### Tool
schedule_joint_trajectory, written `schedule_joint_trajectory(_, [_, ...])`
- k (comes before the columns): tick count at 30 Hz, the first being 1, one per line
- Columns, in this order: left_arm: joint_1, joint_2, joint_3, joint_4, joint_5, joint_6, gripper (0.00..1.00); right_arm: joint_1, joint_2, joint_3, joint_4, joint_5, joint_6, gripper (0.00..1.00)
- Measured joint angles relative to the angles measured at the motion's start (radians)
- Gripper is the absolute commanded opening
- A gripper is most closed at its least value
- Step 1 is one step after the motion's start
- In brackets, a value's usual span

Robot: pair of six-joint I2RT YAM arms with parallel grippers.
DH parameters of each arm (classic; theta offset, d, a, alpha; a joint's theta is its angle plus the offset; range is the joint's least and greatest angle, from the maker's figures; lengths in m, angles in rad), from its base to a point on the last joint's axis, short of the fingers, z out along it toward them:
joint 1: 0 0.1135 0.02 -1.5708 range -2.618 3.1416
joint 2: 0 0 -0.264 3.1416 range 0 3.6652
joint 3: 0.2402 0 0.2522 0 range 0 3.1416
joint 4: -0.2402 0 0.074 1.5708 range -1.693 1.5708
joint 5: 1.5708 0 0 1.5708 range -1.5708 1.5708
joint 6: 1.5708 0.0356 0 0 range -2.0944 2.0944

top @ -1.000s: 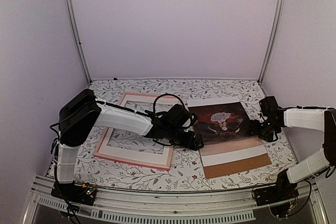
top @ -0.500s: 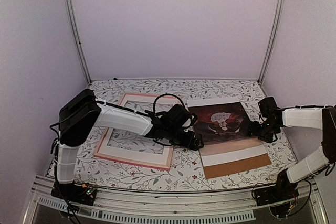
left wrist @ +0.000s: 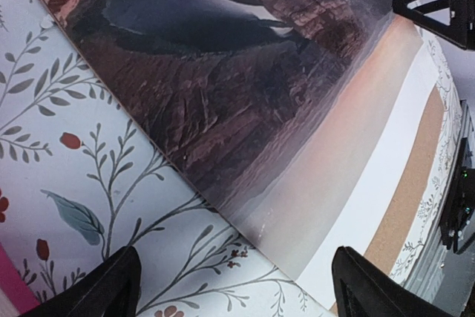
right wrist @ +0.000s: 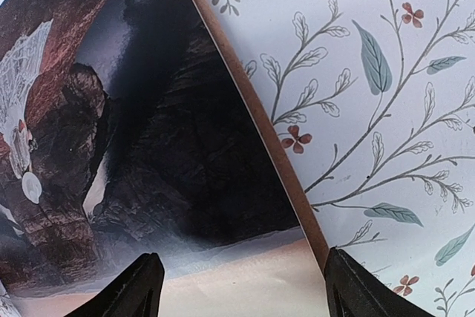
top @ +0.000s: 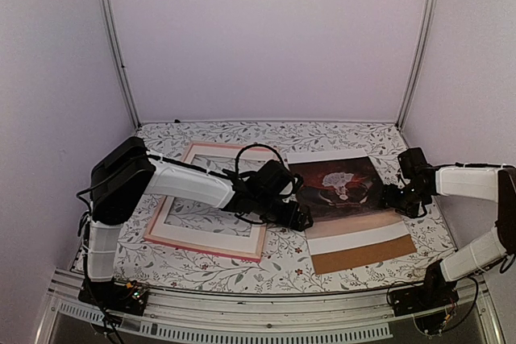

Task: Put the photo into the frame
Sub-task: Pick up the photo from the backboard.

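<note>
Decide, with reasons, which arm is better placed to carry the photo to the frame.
Left, probably: the left gripper, jaws open, straddles the photo at its near-left corner, and the frame lies on its side. The right gripper sits at the photo's opposite edge, farther off.

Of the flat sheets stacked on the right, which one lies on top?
The photo, the dark canyon print; the brown board shows beneath it.

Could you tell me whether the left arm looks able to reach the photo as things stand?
Probably yes: the left arm has its open jaws over the near left corner of the photo, with only tablecloth beneath and nothing in between. The photo lies flat, though, so gripping its edge may be awkward.
</note>
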Motion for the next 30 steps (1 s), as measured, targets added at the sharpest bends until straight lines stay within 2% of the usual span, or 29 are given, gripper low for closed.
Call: schedule_joint_trajectory(30, [0.005,0.000,-0.016,0.034,-0.019,-0.072,0.89,0.068,0.001,-0.027,0.046,-0.082,0.013,0.76])
